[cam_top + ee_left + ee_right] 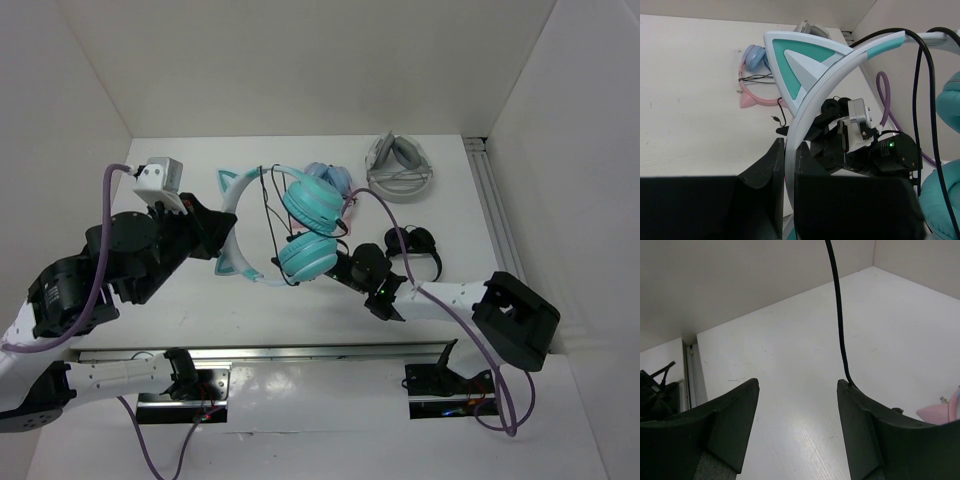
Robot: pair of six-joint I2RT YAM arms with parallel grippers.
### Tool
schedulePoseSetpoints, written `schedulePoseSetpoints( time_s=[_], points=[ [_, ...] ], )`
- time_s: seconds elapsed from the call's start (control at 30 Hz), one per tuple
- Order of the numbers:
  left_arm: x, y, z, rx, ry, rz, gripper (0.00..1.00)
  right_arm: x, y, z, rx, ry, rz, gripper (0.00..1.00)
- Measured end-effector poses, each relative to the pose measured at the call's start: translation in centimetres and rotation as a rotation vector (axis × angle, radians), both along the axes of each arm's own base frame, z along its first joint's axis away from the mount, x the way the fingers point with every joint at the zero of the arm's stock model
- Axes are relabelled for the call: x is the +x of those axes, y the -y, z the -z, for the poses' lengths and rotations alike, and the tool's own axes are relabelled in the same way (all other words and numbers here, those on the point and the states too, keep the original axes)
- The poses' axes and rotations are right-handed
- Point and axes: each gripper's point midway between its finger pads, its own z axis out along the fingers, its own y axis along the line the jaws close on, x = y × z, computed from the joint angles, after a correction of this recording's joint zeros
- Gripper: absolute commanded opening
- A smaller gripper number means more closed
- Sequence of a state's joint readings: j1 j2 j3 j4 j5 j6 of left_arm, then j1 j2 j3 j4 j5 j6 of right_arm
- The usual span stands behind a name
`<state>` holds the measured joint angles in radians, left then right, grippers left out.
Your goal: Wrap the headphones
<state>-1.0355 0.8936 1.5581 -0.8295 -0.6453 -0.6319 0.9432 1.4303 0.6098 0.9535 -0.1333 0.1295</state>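
Now, table: white flat table (pixel 250 312) inside a white-walled enclosure; the grey and pink headphones sit toward its far half.
Task item: teal over-ear headphones (pixel 310 205) with padded cups, at mid-table between the two arms; whether the cups rest on the surface cannot be told.
Bystanders: grey headphones (pixel 400 168) at the back right, pink cat-ear headphones (pixel 330 178) just behind the teal cups, small black headphones (pixel 412 243) beside the right arm. None of them is part of the job.
Headband: pale blue-white plastic headband (pixel 805 100) with two teal-faced cat ears. It is judged stiff and springy, and the ears look like the breakable part.
Left gripper: the left gripper (pixel 789 150) is clamped on the headband's thin edge, below the ear seen in its wrist view.
Right gripper: the right gripper (pixel 797 385) has its jaws apart and holds nothing. It sits just beside the lower teal cup in the top view.
Cable: a thin black cable (pixel 839 315) runs down and touches the inner top of the right-hand finger (pixel 855 410). Other strands cross the gap between band and cups in the top view.
Handling: the set is probably light. The band gives a rigid anchor, while the cups are soft and rounded and likely poor to pinch. The cable is limp, slick and thin, so it could slide out of a loose pinch.
Where to hold: keep the band pinned clear of the ears, and take the cable close to where it meets the finger.
Progress: wrapping is judged partly done, with loose cable left.
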Motion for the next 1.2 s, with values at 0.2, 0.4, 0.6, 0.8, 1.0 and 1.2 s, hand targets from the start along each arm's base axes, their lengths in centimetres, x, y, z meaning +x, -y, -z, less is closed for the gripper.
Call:
schedulePoseSetpoints(
  time_s=[0.2,0.4,0.6,0.8,1.0,1.2],
  points=[
    [0.0,0.1,0.1,0.003,-0.002,0.003,0.0,0.1,0.1,0.1,-0.016,0.018,0.037,0.7],
    [0.2,0.4,0.3,0.009,-0.007,0.003,0.0,-0.9,-0.6,1.2,-0.068,0.015,-0.029,0.7],
    [0.2,0.4,0.3,0.011,-0.007,0.003,0.0,-1.5,-0.8,2.5,-0.123,0.008,-0.05,0.69],
    [0.1,0.5,0.3,0.01,-0.008,0.007,0.0,-0.7,-1.7,2.5,-0.144,0.027,-0.032,0.49],
    [0.0,0.3,0.1,0.003,-0.005,0.01,0.0,-0.1,-2.5,3.8,-0.177,0.022,-0.03,0.0],
    [-0.1,-0.9,0.4,0.018,-0.004,-0.024,0.0,-0.6,-2.2,5.1,-0.154,-0.014,-0.031,0.0]
  ],
)
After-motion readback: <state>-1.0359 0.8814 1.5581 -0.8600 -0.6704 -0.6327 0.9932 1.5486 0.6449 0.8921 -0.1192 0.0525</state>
